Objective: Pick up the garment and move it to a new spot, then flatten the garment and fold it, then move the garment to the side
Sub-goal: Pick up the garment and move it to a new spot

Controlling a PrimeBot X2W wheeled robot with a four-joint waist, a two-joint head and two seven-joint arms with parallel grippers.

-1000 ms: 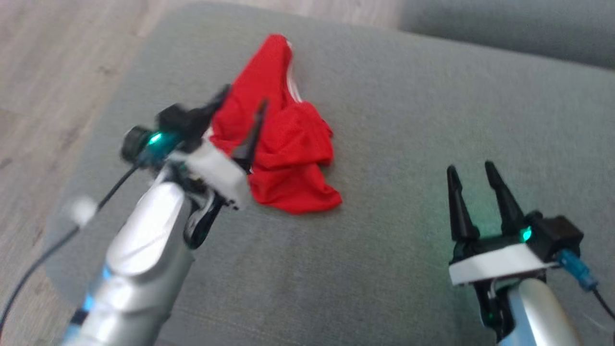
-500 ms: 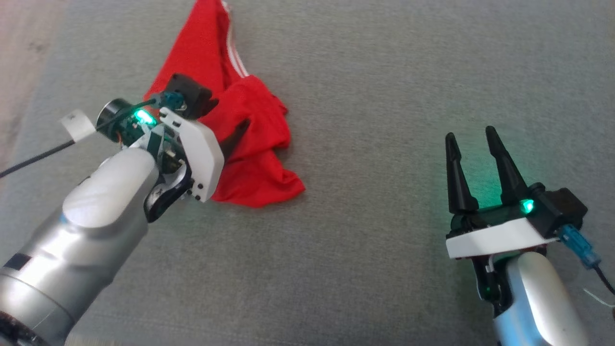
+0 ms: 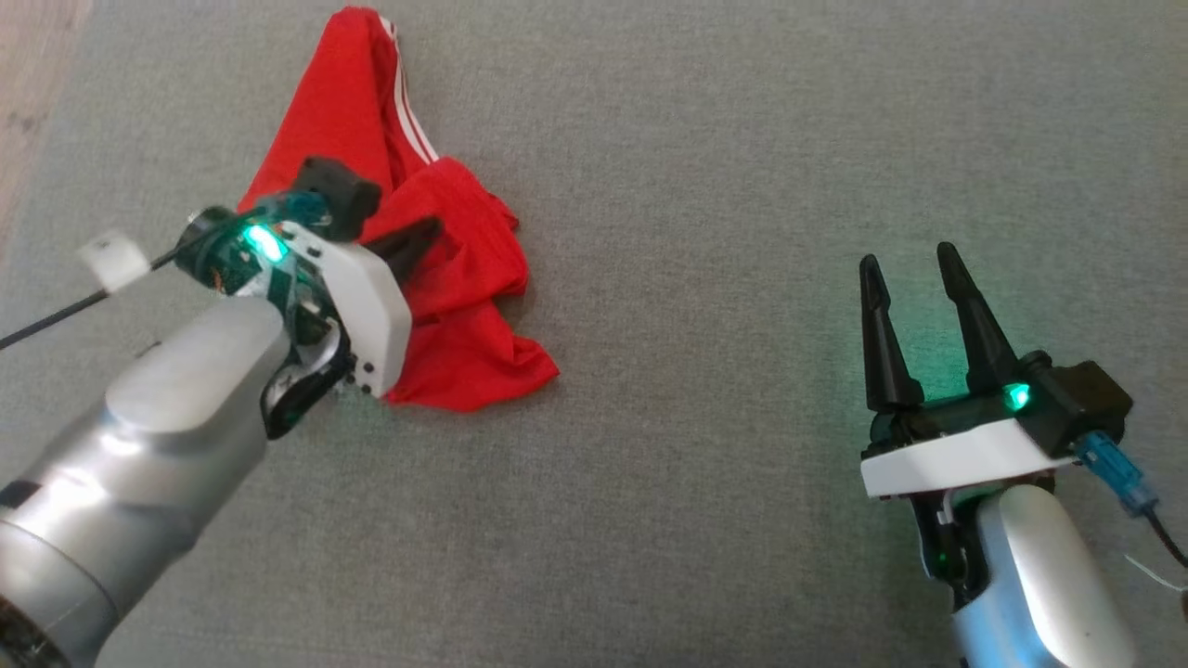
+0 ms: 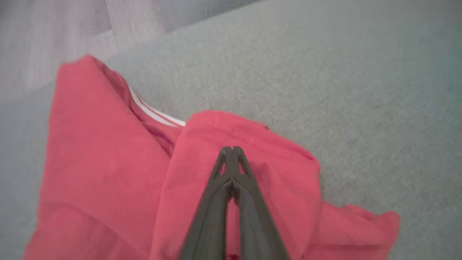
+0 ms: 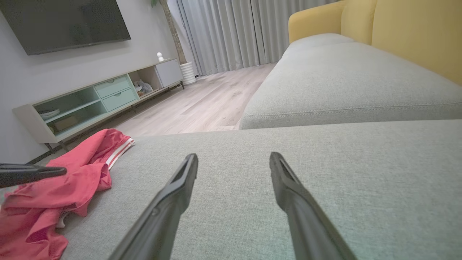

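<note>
While the right tool (image 3: 908,258) stands wide open and empty above the grey fabric sofa seat (image 3: 705,482), the left tool (image 4: 231,148) is closed, tips on the crumpled red white-striped garment (image 3: 464,315) at the seat's far left; whether it pinches cloth, I cannot tell.

Left pincer (image 4: 232,148) pinched closed; right pincer (image 3: 908,260) spread wide, fingers upward.

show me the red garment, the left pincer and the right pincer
red garment (image 3: 464,315), head view, crumpled middle fold
left pincer (image 4: 231,148), left wrist view, shut fingertips over the cloth
right pincer (image 3: 908,260), head view, gap between its open fingertips
</note>
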